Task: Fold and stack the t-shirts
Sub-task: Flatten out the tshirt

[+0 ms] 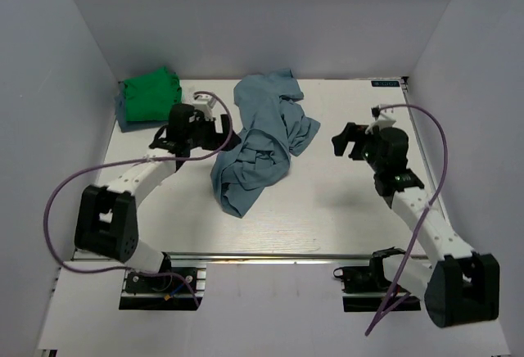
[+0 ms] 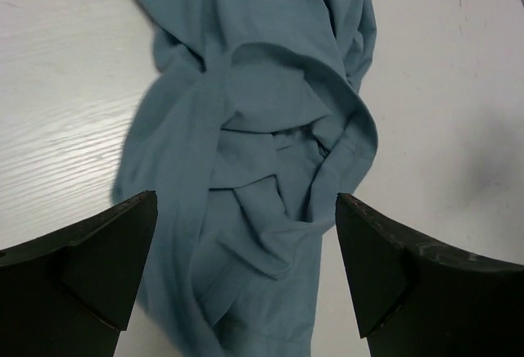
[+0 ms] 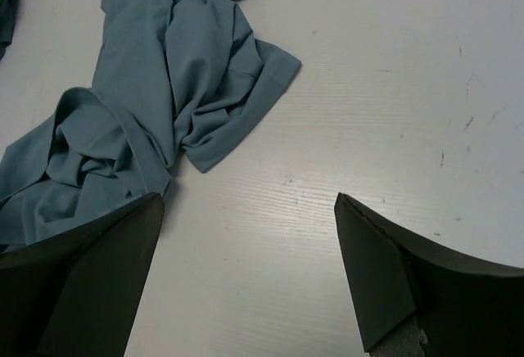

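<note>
A large blue-grey t-shirt lies crumpled in a long heap across the middle of the table; it also shows in the left wrist view and the right wrist view. A bright green t-shirt lies folded at the back left corner. My left gripper is open and empty just left of the blue-grey shirt, its jaws spread above the cloth. My right gripper is open and empty to the right of the shirt, over bare table.
White walls close in the table on the left, back and right. A purple cable loops beside each arm. Something dark blue-grey peeks out under the green shirt.
</note>
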### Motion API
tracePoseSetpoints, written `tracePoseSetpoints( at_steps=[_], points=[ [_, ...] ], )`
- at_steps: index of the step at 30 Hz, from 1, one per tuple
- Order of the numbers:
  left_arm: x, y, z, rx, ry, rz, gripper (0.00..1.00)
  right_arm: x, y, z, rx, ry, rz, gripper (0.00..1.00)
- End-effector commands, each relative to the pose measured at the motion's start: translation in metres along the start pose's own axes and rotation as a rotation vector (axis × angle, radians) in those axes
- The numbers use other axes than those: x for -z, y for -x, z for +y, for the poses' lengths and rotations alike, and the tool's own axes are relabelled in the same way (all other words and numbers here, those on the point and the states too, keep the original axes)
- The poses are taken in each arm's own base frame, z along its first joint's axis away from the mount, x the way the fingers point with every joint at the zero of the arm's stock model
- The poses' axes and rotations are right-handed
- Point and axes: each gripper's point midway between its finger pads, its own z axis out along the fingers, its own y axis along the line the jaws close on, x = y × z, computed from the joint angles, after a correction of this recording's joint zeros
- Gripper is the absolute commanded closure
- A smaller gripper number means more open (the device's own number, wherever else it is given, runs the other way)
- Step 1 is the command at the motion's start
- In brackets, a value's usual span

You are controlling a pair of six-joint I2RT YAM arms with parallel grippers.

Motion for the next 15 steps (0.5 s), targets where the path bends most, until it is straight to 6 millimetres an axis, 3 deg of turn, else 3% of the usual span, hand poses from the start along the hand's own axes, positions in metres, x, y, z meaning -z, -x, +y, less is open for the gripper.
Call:
tracePoseSetpoints(
  at_steps=[1,2,3,4,5,8,9,10,11,12,15],
  points=[
    [-0.023,0.01,-0.041,-0.038,-0.162,0.013,0.0,-0.016,0.012,0.009,0.033,0.028,0.077,0.1],
    [-0.032,0.002,-0.054,-0.049,-0.18,0.045,0.0,-0.024,0.013,0.008,0.029,0.025,0.093,0.1],
    [-0.048,-0.014,-0.054,-0.041,-0.175,0.1,0.0,-0.031,0.008,0.011,0.03,0.045,0.117,0.1],
    [-0.056,-0.008,-0.066,-0.069,-0.199,0.103,0.0,-0.035,0.012,0.012,0.02,0.048,0.112,0.1],
    [-0.063,-0.02,-0.081,-0.082,-0.215,0.142,0.0,-0.047,0.017,0.013,0.01,0.045,0.116,0.1],
    [-0.088,-0.034,-0.097,-0.096,-0.214,0.179,0.0,-0.066,0.033,0.013,0.021,0.037,0.109,0.1],
    [-0.094,-0.03,-0.102,-0.104,-0.198,0.18,0.0,-0.075,0.024,0.01,0.024,0.031,0.142,0.1],
    [-0.102,-0.03,-0.097,-0.11,-0.149,0.18,0.0,-0.08,0.033,0.011,0.031,0.025,0.141,0.1],
    [-0.113,-0.048,-0.098,-0.115,-0.129,0.23,0.0,-0.094,0.015,0.009,0.033,0.019,0.199,0.1],
    [-0.121,-0.037,-0.101,-0.116,-0.105,0.21,0.0,-0.1,0.034,0.012,0.039,0.026,0.173,0.1],
    [-0.142,-0.042,-0.095,-0.103,-0.048,0.235,0.03,-0.117,0.032,0.014,0.04,0.037,0.192,0.1]
  ],
)
